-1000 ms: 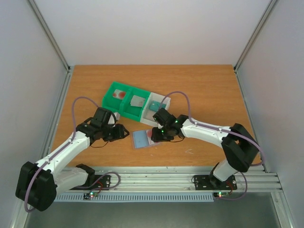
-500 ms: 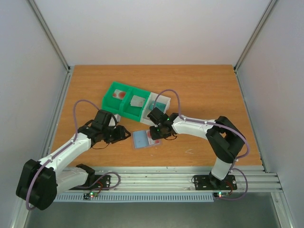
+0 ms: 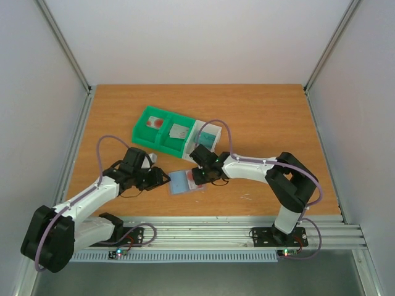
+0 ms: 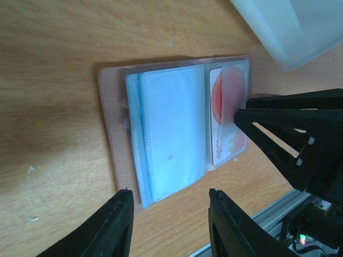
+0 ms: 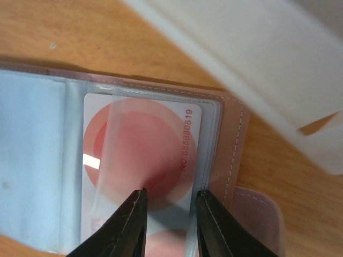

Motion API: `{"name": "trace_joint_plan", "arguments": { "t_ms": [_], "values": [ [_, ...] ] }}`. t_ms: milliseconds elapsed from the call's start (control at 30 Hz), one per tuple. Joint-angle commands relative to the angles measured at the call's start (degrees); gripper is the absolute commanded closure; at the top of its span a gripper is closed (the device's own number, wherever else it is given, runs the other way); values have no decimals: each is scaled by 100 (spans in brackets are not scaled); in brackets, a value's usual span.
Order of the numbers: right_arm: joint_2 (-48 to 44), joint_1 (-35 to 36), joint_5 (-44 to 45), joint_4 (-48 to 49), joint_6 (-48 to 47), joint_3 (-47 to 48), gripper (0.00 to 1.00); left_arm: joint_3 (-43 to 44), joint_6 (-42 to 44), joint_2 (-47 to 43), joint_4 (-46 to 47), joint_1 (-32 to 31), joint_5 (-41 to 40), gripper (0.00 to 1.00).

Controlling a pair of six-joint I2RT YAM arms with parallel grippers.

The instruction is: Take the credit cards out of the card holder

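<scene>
Left gripper (image 3: 162, 179) has moved only slightly since a second ago and is now just beside the left edge of the card holder (image 3: 184, 181), fingers spread, holding nothing. Right gripper (image 3: 199, 178) has pulled in leftward over the holder's right half, elbow folded tighter. Its fingers are narrowly parted, tips over the white red-circle card (image 5: 143, 155) in its clear sleeve, nothing pinched. Holder lies open and flat on the table (image 3: 265, 111), shifted slightly left, blue sleeves up. Beyond it is the green-and-white tray (image 3: 162, 146): red-patch card (image 3: 154, 122) in the left compartment, grey card (image 3: 179, 131) in the middle, teal item (image 3: 208, 137) in the white end, no longer covered by the arm.
</scene>
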Motion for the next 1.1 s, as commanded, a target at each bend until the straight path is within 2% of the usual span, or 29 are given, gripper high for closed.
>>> {"name": "trace_joint_plan", "arguments": {
  "t_ms": [0, 233, 467, 633, 800, 1067],
  "values": [
    [-140, 291, -185, 135, 153, -305, 75, -266, -343, 6, 698, -50, 230, 60],
    [-281, 416, -269, 155, 539, -469, 76, -317, -234, 445, 825, -60, 91, 61],
    [-308, 478, -46, 212, 557, -622, 79, -452, -395, 1058, 1639, -78, 78, 63],
    [-304, 469, 64, 293, 540, -705, 80, -448, -559, 1633, 2140, -211, 261, 73],
    [-288, 471, 65, 360, 547, -754, 80, -297, -641, 1863, 2105, -663, -58, 84],
    [-519, 474, 236, 384, 527, -920, 81, -177, -718, 1379, 1480, -781, -605, 90]
  ]
}}
